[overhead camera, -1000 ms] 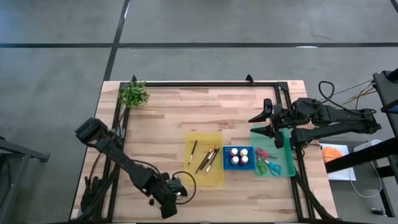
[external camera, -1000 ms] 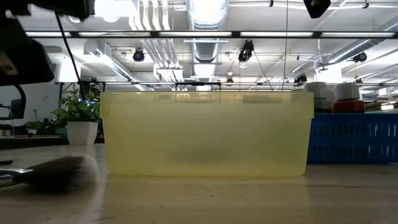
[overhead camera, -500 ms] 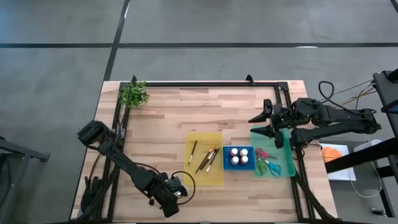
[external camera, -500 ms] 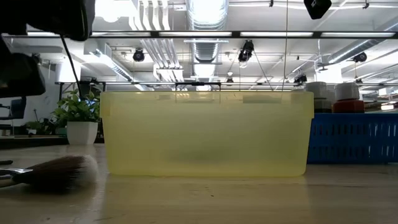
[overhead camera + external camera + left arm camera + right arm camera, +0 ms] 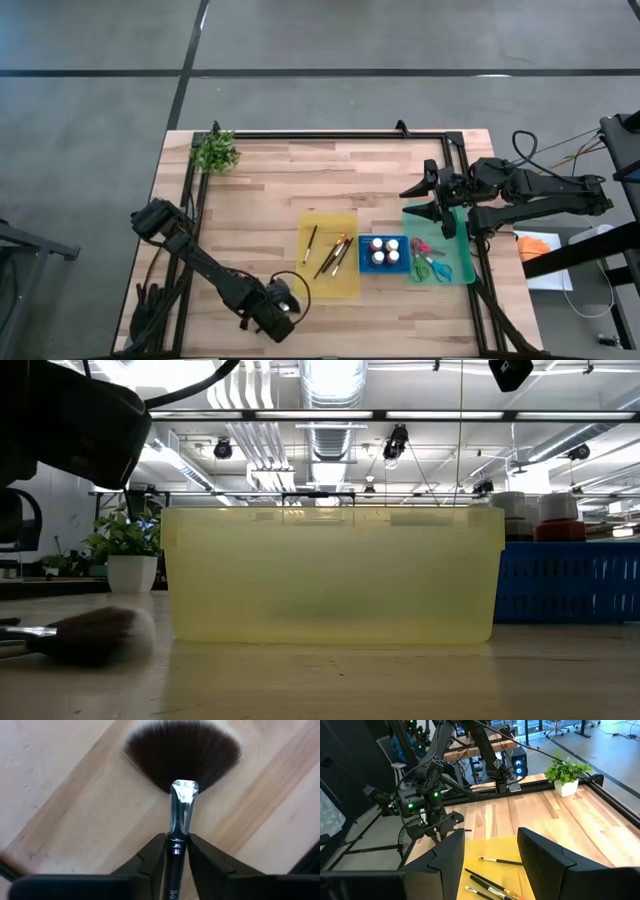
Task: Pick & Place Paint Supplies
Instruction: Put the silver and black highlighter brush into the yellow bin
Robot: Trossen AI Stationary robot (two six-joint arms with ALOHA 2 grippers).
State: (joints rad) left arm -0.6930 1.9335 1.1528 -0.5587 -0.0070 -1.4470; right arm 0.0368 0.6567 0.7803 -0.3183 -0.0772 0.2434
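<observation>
A black fan-shaped brush (image 5: 182, 755) lies flat on the wood near the table's front edge, left of the yellow tray (image 5: 345, 285). The low view shows its bristles (image 5: 95, 635) resting on the table. My left gripper (image 5: 278, 312) points down over it, fingers closing on either side of the handle (image 5: 176, 851). My right gripper (image 5: 432, 205) hangs open, high above the far end of the green tray (image 5: 455, 275). Thin brushes (image 5: 330, 255) lie in the yellow tray, paint bottles (image 5: 383, 251) in the blue one, scissors (image 5: 430, 262) in the green one. My left gripper is closing on the brush's black handle (image 5: 176, 857) with its two fingers, just behind the silver ferrule (image 5: 181, 805). The fingers (image 5: 152, 857) come from above and lie across the handle. The brush lies flat on the table, bristles spread away from the gripper.
A small potted plant (image 5: 215, 152) stands at the far left corner. A black frame rail (image 5: 330, 135) runs along the far edge and down both sides. Bare wood lies between the plant and the trays. In the low view the yellow tray's wall (image 5: 330, 575) fills the middle.
My left gripper has come down toward the fan brush and rolled about its own pointing line. The brush has stayed where it lay on the table.
</observation>
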